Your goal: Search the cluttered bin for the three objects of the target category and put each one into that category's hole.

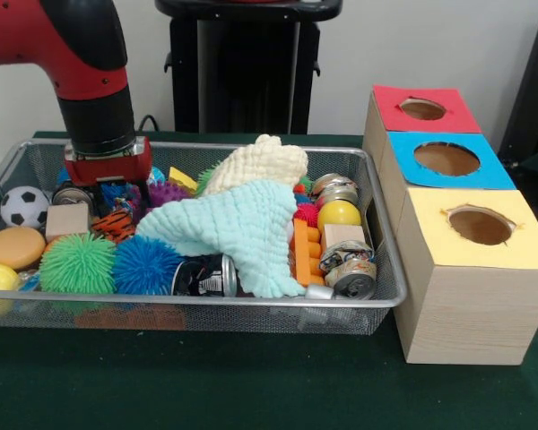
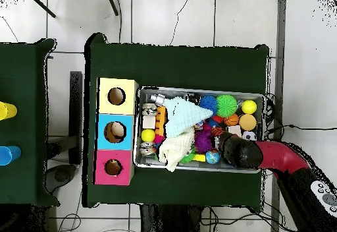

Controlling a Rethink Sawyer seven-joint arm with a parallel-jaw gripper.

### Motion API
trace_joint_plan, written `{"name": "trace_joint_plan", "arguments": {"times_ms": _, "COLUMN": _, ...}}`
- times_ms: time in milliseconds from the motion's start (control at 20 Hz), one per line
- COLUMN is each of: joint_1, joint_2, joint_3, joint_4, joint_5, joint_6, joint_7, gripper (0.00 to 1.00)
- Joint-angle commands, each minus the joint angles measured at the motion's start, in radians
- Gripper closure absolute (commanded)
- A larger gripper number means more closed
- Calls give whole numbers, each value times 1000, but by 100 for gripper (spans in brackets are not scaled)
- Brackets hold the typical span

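Hand (image 1: 108, 179): lowered into the left end of the silver wire-mesh bin (image 1: 251, 309), fingers buried among toys (spread or pinching, cannot tell). Contents: pale mint knitted cloth (image 1: 238, 228) over balls and cans. Three-holed wooden box (image 1: 466, 269) beside: nothing visibly sorted, all three apparently outstanding.

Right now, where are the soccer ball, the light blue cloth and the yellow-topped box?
Soccer ball (image 1: 24, 206): front view, middle of the ball.
Light blue cloth (image 1: 242, 228): front view, middle of its draped surface.
Yellow-topped box (image 1: 520, 255): front view, bare yellow top beside the hole.

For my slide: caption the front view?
Sawyer gripper lowered into a cluttered mesh bin beside three holed boxes.
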Motion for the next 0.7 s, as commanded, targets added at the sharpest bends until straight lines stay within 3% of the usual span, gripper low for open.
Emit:
{"name": "trace_joint_plan", "arguments": {"times_ms": 50, "joint_1": 21, "joint_2": 74, "joint_3": 126, "joint_4": -27, "joint_5": -48, "joint_6": 103, "joint_7": -300, "gripper": 0}}
{"name": "trace_joint_plan", "arguments": {"times_ms": 700, "joint_1": 89, "joint_2": 37, "joint_3": 27, "joint_4": -6, "joint_5": -43, "joint_6": 12, "joint_7": -81, "gripper": 0}}
